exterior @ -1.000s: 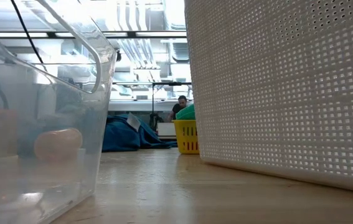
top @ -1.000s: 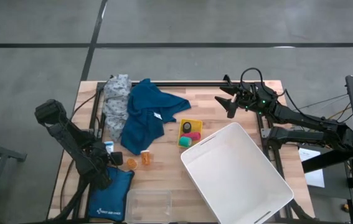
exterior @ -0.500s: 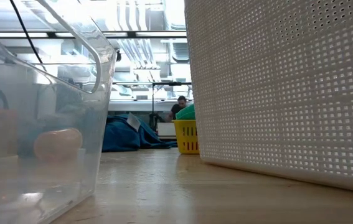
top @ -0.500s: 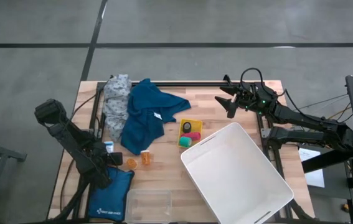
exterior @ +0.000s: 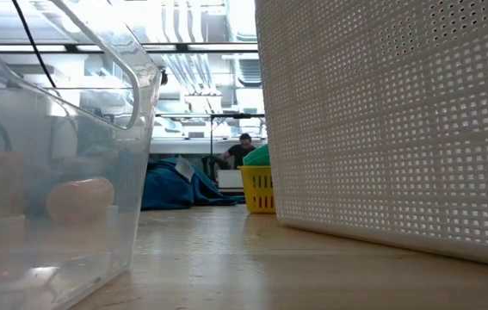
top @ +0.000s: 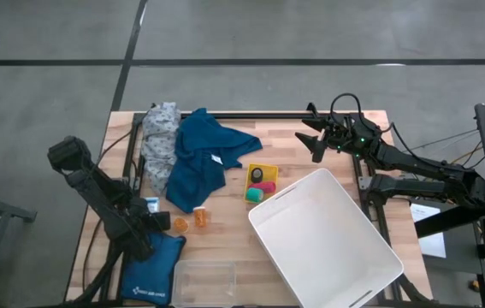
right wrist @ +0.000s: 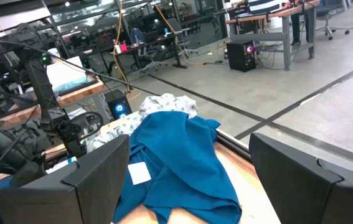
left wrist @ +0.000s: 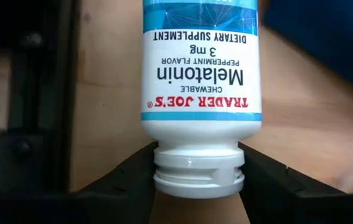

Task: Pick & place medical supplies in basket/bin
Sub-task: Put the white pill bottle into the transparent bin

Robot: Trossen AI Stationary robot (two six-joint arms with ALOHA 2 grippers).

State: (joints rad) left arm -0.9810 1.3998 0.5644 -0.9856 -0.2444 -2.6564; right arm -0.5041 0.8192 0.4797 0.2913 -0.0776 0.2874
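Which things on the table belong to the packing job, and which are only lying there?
Job: white bottle between the left gripper fingers, orange pill bottles, blue garment, grey dotted cloth, bandage rolls, blue first-aid pouch, white basket.

Lying about: clear tub.

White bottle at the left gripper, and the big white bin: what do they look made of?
The white bottle looks like smooth, glossy plastic: its threaded neck catches highlights, and a printed wrap label covers the body. The left gripper sits around that neck. The bin looks like matte white perforated sheet, plastic or painted metal; the fine hole grid shows, the material stays unclear.
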